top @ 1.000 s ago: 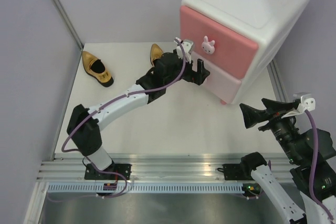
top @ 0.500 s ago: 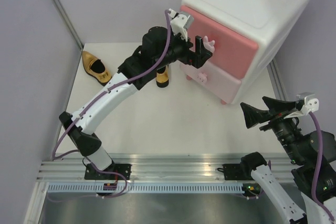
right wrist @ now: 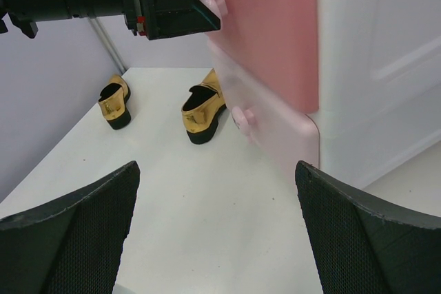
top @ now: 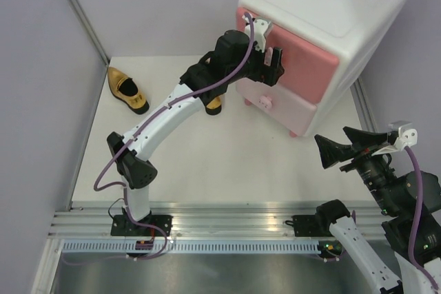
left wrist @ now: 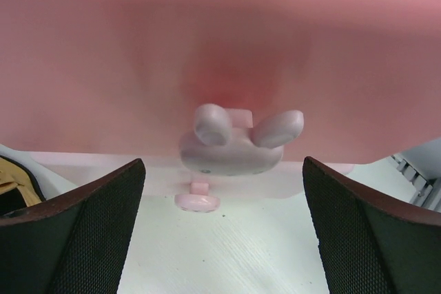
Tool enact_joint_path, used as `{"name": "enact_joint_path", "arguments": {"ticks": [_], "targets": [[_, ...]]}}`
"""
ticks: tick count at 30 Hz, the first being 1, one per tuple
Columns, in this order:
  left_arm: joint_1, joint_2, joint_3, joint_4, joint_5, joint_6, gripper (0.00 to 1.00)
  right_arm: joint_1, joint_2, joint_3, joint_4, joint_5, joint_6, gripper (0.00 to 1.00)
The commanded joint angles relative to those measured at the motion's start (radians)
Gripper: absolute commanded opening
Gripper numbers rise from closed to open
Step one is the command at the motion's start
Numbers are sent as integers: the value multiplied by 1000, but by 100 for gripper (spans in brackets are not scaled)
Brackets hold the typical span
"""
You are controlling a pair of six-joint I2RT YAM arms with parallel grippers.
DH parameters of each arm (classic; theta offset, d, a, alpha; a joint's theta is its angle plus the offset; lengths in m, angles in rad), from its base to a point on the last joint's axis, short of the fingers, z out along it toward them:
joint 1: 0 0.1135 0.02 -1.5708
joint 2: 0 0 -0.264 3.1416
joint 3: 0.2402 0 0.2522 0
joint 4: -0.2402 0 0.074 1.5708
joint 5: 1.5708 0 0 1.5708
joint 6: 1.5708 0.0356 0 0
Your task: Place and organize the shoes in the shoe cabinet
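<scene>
Shoes (two gold) stood along the white worktop's far edge, lilac walls around; left claw and right claw gaped empty.

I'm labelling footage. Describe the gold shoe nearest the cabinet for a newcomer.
Find the white, pink-fronted cabinet. A gold shoe stands right beside its lower drawer, under the left arm. The other gold shoe lies apart, near the left wall.

In my left wrist view the upper bunny knob and drawer front are blurred, and a gold shoe is cut off at the left edge. From above, my left jaws hide that knob and my arm covers most of that shoe.
</scene>
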Motion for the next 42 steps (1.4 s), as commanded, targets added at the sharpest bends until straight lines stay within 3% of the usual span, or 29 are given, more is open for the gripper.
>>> {"name": "enact_joint_path", "arguments": {"ticks": [1, 12, 18, 23, 27, 31, 42], "targets": [[-12, 17, 75, 5, -40, 60, 97, 2, 6, -3, 24, 3, 9, 98], [-52, 76, 129, 13, -129, 142, 92, 0, 6, -3, 19, 17, 4, 98], [-54, 89, 130, 20, -132, 162, 84, 2, 3, -5, 16, 17, 4, 98], [-54, 86, 130, 27, -127, 177, 66, 0, -1, -11, 15, 20, 7, 98], [-54, 67, 117, 27, -118, 171, 42, 0, -6, -19, 15, 20, 14, 98], [-54, 32, 68, 28, -112, 165, 25, 0, -12, -22, 16, 21, 12, 98], [-55, -167, -152, 27, -101, 145, 23, 0, 3, -3, 28, 23, -16, 98]]}}
